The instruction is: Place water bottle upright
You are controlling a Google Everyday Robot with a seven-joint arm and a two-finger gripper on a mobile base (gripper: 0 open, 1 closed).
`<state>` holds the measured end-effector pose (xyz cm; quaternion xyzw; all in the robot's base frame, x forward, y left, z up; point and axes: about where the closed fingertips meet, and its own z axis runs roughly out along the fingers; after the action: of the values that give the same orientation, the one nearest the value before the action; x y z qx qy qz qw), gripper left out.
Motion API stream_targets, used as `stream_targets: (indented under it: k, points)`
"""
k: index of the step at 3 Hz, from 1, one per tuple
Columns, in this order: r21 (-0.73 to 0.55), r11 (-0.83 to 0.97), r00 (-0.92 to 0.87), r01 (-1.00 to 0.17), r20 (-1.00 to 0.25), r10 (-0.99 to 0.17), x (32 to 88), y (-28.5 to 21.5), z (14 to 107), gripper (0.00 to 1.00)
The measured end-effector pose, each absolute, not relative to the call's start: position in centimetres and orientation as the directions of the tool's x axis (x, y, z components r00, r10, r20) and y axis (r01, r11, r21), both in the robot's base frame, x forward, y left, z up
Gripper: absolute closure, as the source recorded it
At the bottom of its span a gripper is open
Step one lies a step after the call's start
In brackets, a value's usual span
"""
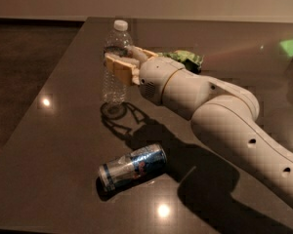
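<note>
Jaws clasp the water bottle point(112, 87) around its middle, one tan finger crossing the front of the clear ribbed body and the other reaching behind it, so the gripper point(118, 57) looks to be grasping it rather than let go. It is held over the far left part of the dark table point(58, 135), at the end of the white arm point(210, 101) that reaches in from the right. The bottle stands vertical, white cap on top, and its base appears to be still slightly above the tabletop, with a ring of shadow and reflection right beneath it. By that reading the main part of the task is nearly done: the bottle is upright but not yet quite set down. What is left, as I judge it, is to set it down, open the fingers without tipping it and draw the arm clear. A blue-and-silver can point(133, 166) lies on its side nearer the camera, well apart from the bottle, and a crumpled green packet point(186, 58) rests behind the wrist; neither crowds the spot
</note>
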<state>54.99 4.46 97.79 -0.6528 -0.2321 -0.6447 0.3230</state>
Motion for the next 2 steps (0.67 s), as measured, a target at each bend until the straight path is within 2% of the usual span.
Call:
stream_targets:
  k: [2]
  points:
    - [-0.022, -0.673, 0.015, 0.740, 1.000, -0.016, 54.25, 5.07, 96.43, 1.00]
